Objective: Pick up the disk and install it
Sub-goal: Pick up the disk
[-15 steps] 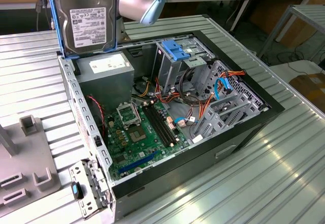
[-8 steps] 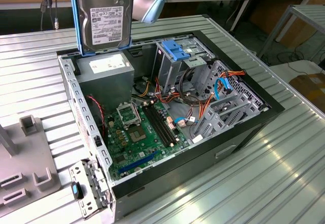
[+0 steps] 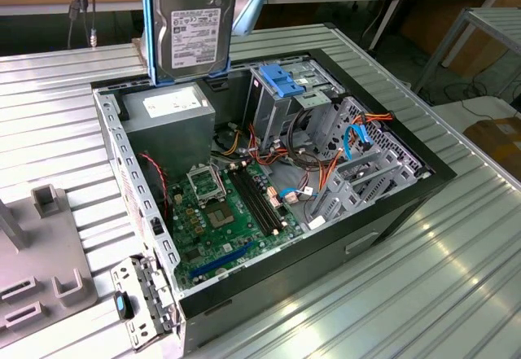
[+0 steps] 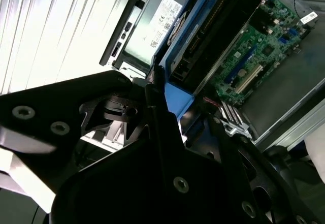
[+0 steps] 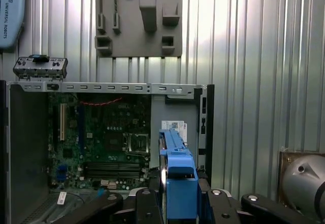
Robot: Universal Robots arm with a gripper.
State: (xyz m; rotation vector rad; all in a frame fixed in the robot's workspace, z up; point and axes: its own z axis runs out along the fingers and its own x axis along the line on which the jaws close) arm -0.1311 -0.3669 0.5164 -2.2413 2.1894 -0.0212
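An open computer case lies on the ribbed metal table. Inside we see a green motherboard, a grey power supply, a metal drive cage and loose cables. The disk, framed in blue rails, hangs upright above the case, over the power supply end and apart from the cage. In the first wrist view we find the gripper pinching the disk's blue edge, a black finger on either side.
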